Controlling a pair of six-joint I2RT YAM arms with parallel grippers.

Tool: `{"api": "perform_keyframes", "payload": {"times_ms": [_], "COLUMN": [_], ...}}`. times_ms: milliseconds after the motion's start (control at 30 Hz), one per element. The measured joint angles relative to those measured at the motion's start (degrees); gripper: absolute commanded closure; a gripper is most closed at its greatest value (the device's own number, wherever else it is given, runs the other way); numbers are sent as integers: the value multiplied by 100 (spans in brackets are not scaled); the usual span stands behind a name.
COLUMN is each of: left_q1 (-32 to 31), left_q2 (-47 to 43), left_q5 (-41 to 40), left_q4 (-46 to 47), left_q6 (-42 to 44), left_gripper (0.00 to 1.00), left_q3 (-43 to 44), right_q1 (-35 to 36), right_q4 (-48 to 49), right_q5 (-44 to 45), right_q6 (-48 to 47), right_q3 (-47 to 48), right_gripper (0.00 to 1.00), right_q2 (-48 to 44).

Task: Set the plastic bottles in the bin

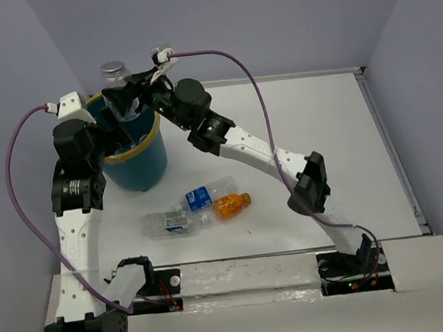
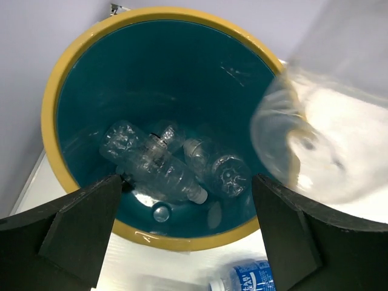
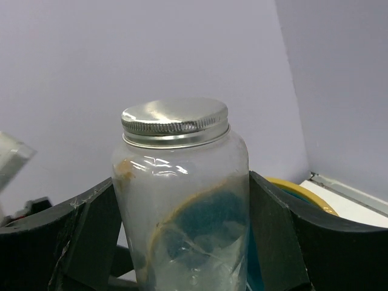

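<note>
Hanging a capped bottle (image 3: 182, 200) above the bin (image 1: 153, 138), apparently readying a drop.
Pinching the see-through body below its silver cap (image 3: 174, 121) between the right fingers (image 3: 285, 242), one on each side, keeping it upright and lifted above the yellow rim, probably so it can fall straight in. Showing from the left wrist as a blurred base over the rim's right side, so possibly needing a nudge further over the opening before letting go. Spreading the left fingers (image 2: 85, 230) wide over the bin's mouth, gripping nothing. Lying already at the bottom: several clear bottles (image 2: 160, 167). Waiting on the bench (image 1: 319, 117) near the bin: a blue-labelled bottle (image 1: 201, 195), an orange bottle (image 1: 231, 205) just beside it, and a third bottle (image 1: 172, 222) in front.
</note>
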Motion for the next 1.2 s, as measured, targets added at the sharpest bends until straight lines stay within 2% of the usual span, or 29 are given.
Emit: {"api": "perform_keyframes", "payload": {"times_ms": [67,233,400,767,800,833,933,1100,1200], "left_q1": [-2,-2,-26,-33,-33,-33,-33,-33,-33], "left_q2": [-11,-79,-162,-1064,-1143,-1185,-1250,-1412,-1475], "left_q5": [-50,-155,-223,-726,-741,-741,-688,-385,-114], "left_q4": [-76,-190,-125,157,157,157,138,111,28], "left_q6": [42,103,87,-188,-214,-238,-273,-297,-299], "left_gripper": [1,2,1,2,1,1,2,1,1], "left_q3": [46,76,83,114,144,186,354,551,549], "right_q1": [-13,-59,-59,-59,-59,-59,-61,-68,-118], "right_q4": [81,232,299,678,691,673,627,573,516], "right_q5": [-11,-24,-85,-190,-190,-192,-256,-411,-522], "right_q6": [107,297,391,457,459,466,483,337,164], "right_q3": [343,413,313,50,-15,-105,-212,-389,-1121], "right_gripper": [42,43,43,41,38,21,2,2,2], "right_q2": [385,787,833,826,826,828,863,815,365]}}
